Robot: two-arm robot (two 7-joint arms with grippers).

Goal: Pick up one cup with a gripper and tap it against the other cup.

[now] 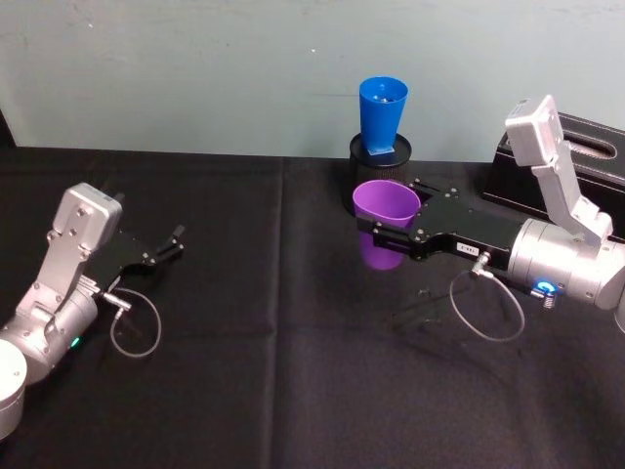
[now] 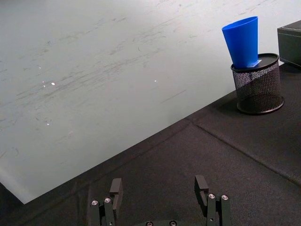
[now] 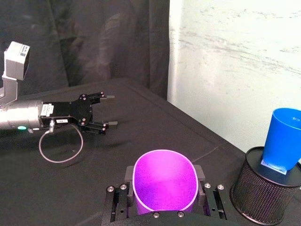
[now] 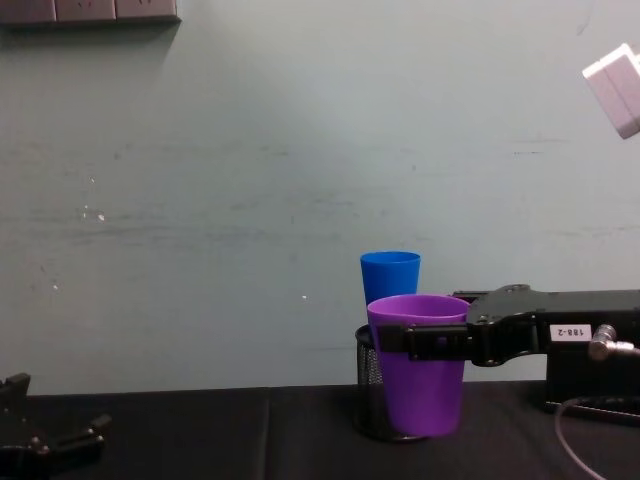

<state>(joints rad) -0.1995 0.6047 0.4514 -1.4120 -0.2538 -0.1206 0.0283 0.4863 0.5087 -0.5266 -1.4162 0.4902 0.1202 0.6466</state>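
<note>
The purple cup [image 1: 384,221] hangs upright above the black cloth, and my right gripper [image 1: 388,225] is shut on it from the right. From the chest the purple cup [image 4: 418,365] is held just in front of the blue cup [image 4: 390,277]. The blue cup [image 1: 383,116] stands upright on an upturned black mesh pen holder [image 1: 382,159] at the back of the table, a short way behind the purple cup [image 3: 164,181]. The two cups do not touch. My left gripper [image 1: 174,241] rests open at the left, low over the cloth, with nothing between its fingers [image 2: 116,189].
A black box [image 1: 557,171] sits at the back right, behind my right arm. The pale wall [image 4: 250,200] runs right behind the pen holder [image 3: 263,193]. A cable loop [image 1: 485,311] hangs under the right wrist. Black cloth [image 1: 273,342] covers the table between the arms.
</note>
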